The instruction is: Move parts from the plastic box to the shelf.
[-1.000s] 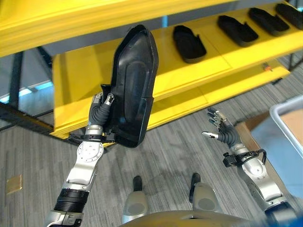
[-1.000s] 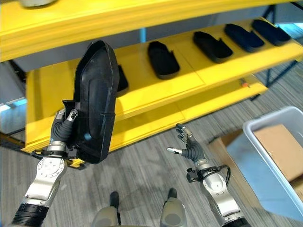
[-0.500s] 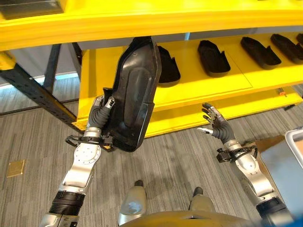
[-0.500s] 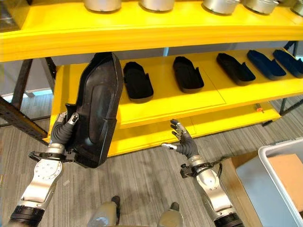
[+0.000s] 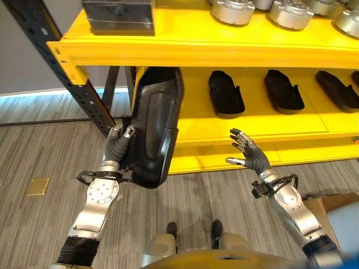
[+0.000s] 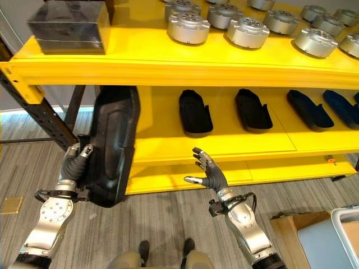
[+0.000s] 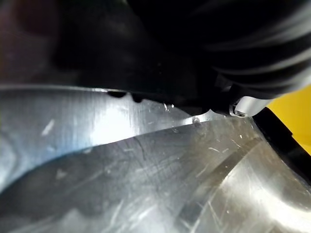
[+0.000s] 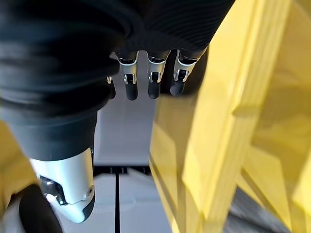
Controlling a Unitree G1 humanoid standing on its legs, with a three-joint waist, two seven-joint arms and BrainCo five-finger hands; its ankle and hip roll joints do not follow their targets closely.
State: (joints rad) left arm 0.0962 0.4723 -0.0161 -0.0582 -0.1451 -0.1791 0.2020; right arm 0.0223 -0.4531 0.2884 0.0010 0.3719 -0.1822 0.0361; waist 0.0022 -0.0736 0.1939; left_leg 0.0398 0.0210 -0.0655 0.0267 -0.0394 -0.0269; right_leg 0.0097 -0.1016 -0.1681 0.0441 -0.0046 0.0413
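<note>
Since a second ago the camera has been tilting upward, so the upper shelf level with its round metal parts is now coming into sight, while the part in the left hand is sitting at about the same height against the rack.

In the left eye view, the left hand is gripping the large black part by its left edge, fingers curled round it. The part is standing nearly upright, its long axis running up and down, its upper end reaching the front of the yellow shelf and its hollow side facing the camera.

In the right eye view, the right hand is hovering with fingers spread and holding nothing, near the lower shelf edge, where smaller black parts are lying in a row.

In the left wrist view, the part's glossy surface is showing very close.

In the right wrist view, the fingers are hanging straight beside yellow shelf framing.
</note>
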